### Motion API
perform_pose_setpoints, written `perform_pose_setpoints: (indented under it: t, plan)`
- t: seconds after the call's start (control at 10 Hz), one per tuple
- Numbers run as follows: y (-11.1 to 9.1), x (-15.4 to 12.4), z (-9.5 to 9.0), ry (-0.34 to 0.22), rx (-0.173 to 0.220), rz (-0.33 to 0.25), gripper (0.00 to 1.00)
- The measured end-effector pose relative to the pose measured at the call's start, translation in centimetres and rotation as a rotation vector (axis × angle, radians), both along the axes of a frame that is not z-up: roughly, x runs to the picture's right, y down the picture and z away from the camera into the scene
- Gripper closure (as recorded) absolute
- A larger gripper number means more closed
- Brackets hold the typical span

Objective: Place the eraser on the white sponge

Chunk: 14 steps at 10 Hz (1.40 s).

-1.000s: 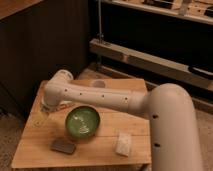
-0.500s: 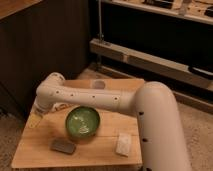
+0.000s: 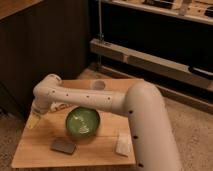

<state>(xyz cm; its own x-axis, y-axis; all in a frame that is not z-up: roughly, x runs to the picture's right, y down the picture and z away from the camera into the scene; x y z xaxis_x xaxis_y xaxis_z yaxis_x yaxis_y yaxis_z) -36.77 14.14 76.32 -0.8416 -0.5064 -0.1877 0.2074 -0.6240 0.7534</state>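
Observation:
The eraser is a dark grey block lying flat near the front left of the small wooden table. The white sponge lies near the front right of the table, apart from the eraser. My white arm reaches across the table from the right. The gripper hangs at the table's left edge, behind and to the left of the eraser, and holds nothing that I can see.
A green bowl stands in the middle of the table, between the eraser and the sponge. A small grey round object sits at the table's back edge. A dark wooden wall stands at the left, and a metal shelf runs behind.
The arm has swung left and the gripper has moved out to the table's left edge. The eraser, sponge and bowl have not moved.

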Motion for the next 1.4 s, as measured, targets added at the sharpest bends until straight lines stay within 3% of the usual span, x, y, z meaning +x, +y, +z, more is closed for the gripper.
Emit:
perform_pose_setpoints:
  t: [0.2, 0.5, 0.6, 0.8, 1.0, 1.2, 1.4]
  plan:
    - [1.9, 0.9, -1.2, 0.028, -0.003, -0.034, 0.20]
    - [5.6, 4.7, -3.7, 0.091, -0.002, -0.088, 0.20]
    - [7.7, 7.3, -4.8, 0.126, -0.008, -0.101, 0.20]
    - [9.7, 9.7, -5.3, 0.174, -0.015, -0.107, 0.20]
    - [11.8, 11.0, -5.1, 0.206, -0.026, -0.115, 0.20]
    - [13.2, 11.5, -3.6, 0.212, -0.060, -0.112, 0.20]
    - [14.4, 11.7, -2.1, 0.154, -0.087, -0.070, 0.20]
